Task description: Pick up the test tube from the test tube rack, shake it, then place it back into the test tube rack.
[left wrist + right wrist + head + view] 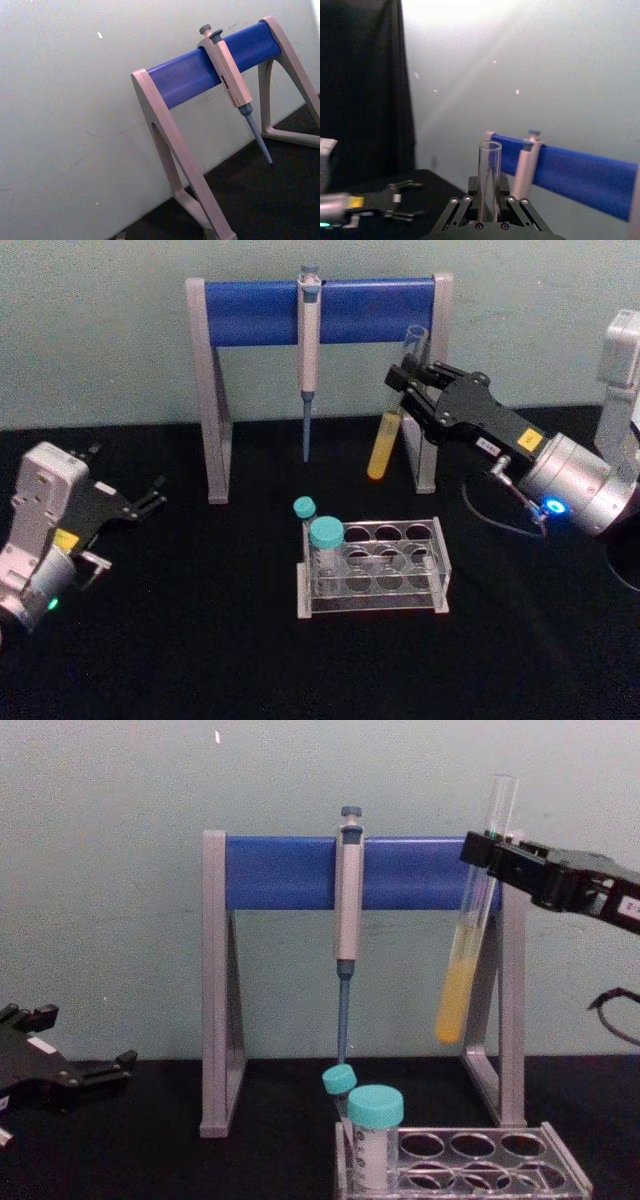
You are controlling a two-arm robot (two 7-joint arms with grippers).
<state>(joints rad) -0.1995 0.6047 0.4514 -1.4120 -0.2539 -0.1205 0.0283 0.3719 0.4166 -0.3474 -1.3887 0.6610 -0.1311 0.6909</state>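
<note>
Test tube [468, 925] clamped in right pincer [404, 383], tilted

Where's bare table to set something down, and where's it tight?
Bare table between the left tool and the rack, and along the front edge before the rack. Tight behind it: stand legs, hanging pipette, and the right tool holding the test tube aloft.

Teal-capped tubes [326, 536] at left end of test tube rack [440, 575], other holes open, pipette stand [260, 312] behind
</note>
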